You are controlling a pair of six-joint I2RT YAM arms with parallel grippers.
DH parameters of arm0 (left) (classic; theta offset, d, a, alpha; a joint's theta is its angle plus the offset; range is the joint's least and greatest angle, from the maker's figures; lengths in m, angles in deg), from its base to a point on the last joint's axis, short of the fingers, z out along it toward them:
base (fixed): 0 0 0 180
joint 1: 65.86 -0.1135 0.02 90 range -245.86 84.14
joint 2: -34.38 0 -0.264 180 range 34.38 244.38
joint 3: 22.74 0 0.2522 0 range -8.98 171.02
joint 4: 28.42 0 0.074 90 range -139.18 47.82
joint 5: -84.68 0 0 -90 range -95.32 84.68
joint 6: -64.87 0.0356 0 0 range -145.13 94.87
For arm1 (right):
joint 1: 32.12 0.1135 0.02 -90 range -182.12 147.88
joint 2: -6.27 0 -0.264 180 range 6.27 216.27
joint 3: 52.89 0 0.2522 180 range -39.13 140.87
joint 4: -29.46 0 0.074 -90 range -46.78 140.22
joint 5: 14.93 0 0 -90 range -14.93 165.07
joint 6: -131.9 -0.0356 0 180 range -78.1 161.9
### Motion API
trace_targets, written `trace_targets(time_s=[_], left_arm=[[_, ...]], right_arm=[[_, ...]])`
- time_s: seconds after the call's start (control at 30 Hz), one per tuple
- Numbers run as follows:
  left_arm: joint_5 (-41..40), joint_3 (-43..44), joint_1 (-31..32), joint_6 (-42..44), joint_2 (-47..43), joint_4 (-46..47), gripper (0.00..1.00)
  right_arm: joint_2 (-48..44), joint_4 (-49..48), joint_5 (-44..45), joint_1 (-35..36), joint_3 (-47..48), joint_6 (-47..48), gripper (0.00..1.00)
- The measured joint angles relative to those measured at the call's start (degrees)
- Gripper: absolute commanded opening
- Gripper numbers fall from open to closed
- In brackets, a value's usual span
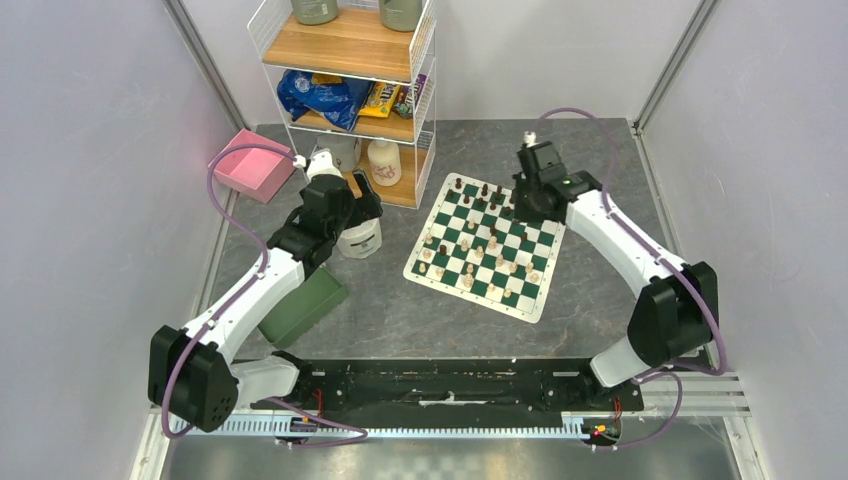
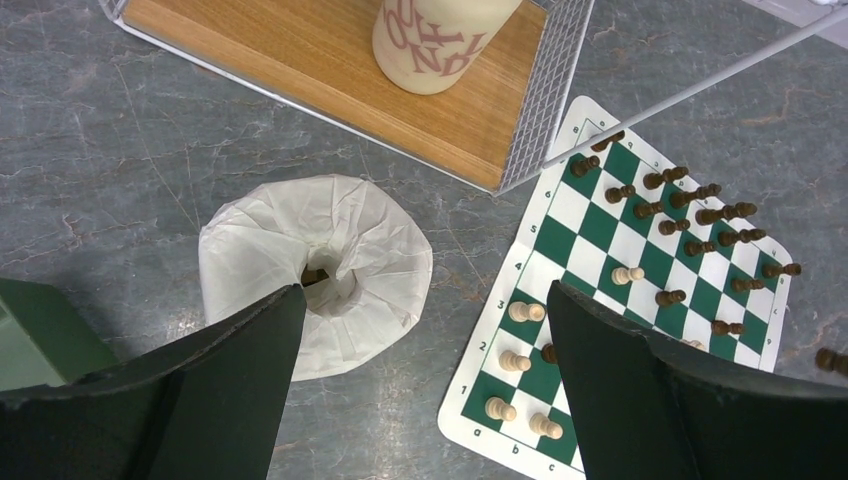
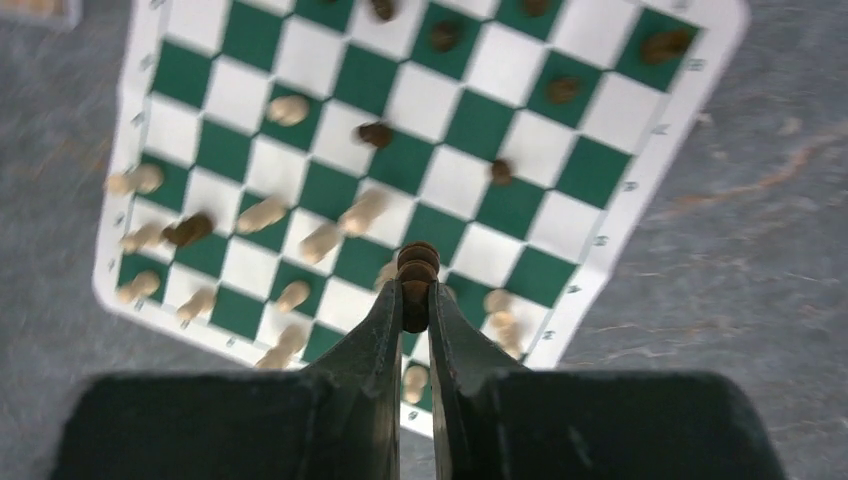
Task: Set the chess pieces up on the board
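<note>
The right hand is pinched narrow on a dark brown piece, whose rounded head pokes out past the fingertips, and it hangs above the board. The view is blurred, but the piece touches no square. The board lies flat and askew on the tabletop, right of its middle and toward the far edge. The other dark pieces crowd the board's far rows, and the cream pieces are scattered over the near ones. The left hand stands wide and holds nothing. It hangs over a small white bin with a liner, which sits just beside the wire shelf at the far edge. A green bin lies nearer the left edge, partly under that arm.
</note>
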Motion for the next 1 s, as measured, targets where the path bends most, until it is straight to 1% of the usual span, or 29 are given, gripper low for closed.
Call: trace_targets(time_s=[0.17, 0.37, 0.6, 1.0], left_arm=[[0.3, 0.0, -0.3, 0.0, -0.2, 0.0, 0.98], [0.4, 0.0, -0.7, 0.0, -0.8, 0.0, 0.98], [0.4, 0.0, -1.4, 0.0, -2.2, 0.0, 0.98], [1.6, -0.3, -1.9, 0.0, -2.9, 0.0, 0.98]], right_arm=[[2.9, 0.5, 0.4, -9.5, 2.1, 0.0, 0.12], [10.4, -0.2, 0.0, -15.5, 6.3, 0.0, 0.12], [17.1, -1.6, -1.5, -17.7, 8.9, 0.2, 0.12], [23.0, -5.4, -3.6, -18.7, 11.2, -0.3, 0.12]])
